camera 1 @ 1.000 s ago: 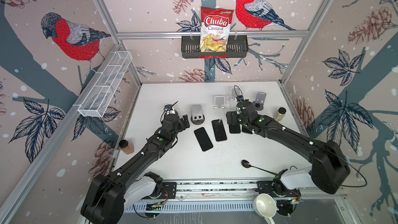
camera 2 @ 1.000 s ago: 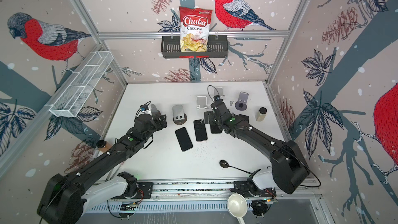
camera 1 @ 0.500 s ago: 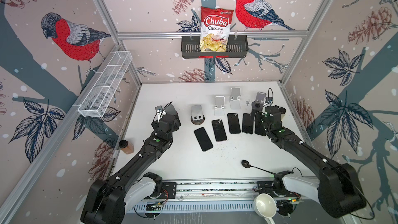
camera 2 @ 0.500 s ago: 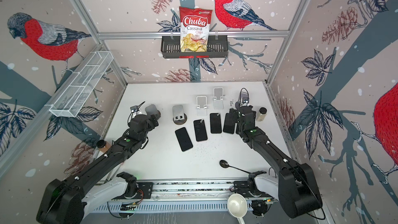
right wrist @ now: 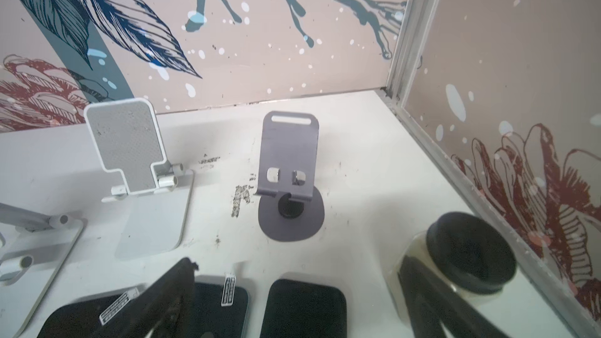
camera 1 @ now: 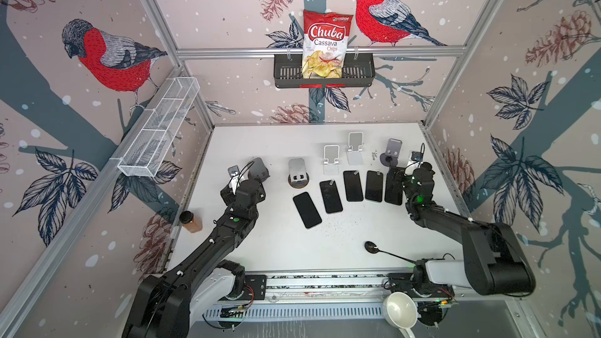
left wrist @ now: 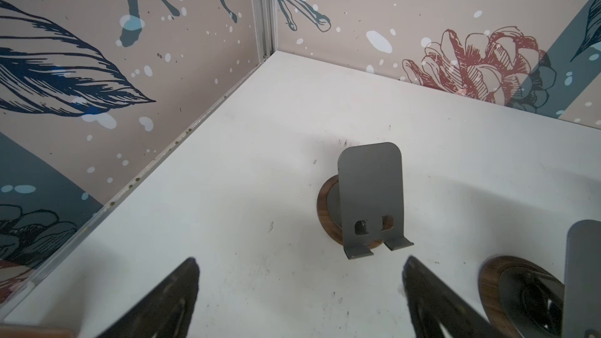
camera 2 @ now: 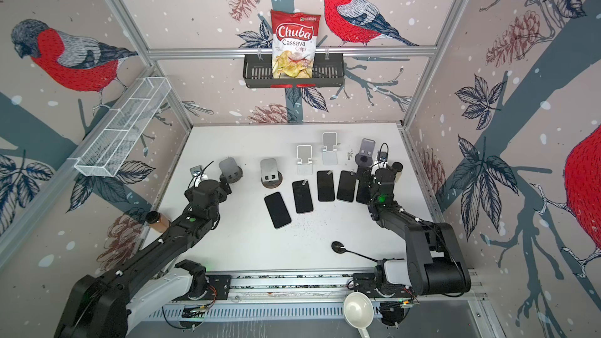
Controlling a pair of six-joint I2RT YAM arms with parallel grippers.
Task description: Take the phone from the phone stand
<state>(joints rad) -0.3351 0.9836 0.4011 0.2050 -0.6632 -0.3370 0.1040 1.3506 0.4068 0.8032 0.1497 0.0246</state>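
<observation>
Noting jaws first. Left gripper (left wrist: 300, 260): fingers spread wide, nothing between them, aimed at a dark stand (left wrist: 370, 193) just ahead, near the left edge of the surface (left wrist: 227, 190). Its cradle is bare.

Right gripper (right wrist: 297, 260): fingers equally wide apart, gripping nothing. It hangs well above the rightmost phone (right wrist: 304, 307), which lies flat below and between them. A black-lidded jar (right wrist: 468, 255) sits just beside one finger, toward the right edge.

Outward from there:
- **Purple stand** (right wrist: 289, 157): straight ahead of the right jaws, toward the far right corner, empty.
- **Nearer white stand** (camera 1: 331, 157), **farther white stand** (camera 1: 355, 146) and **wood-based stand** (camera 1: 297, 170): strung along toward the left, all empty.
- **Phones:** all lie flat in a row across mid-surface, from the rightmost one to the leftmost phone (camera 1: 307, 210), with three between. Long axes run roughly near edge to far edge (the leftmost slants).

Judgement: no stand carries a phone, so the removal looks finished. The right arm is far nearer the phones, with the rightmost directly under its jaws. A straight lift should clear it, minding the jar.
</observation>
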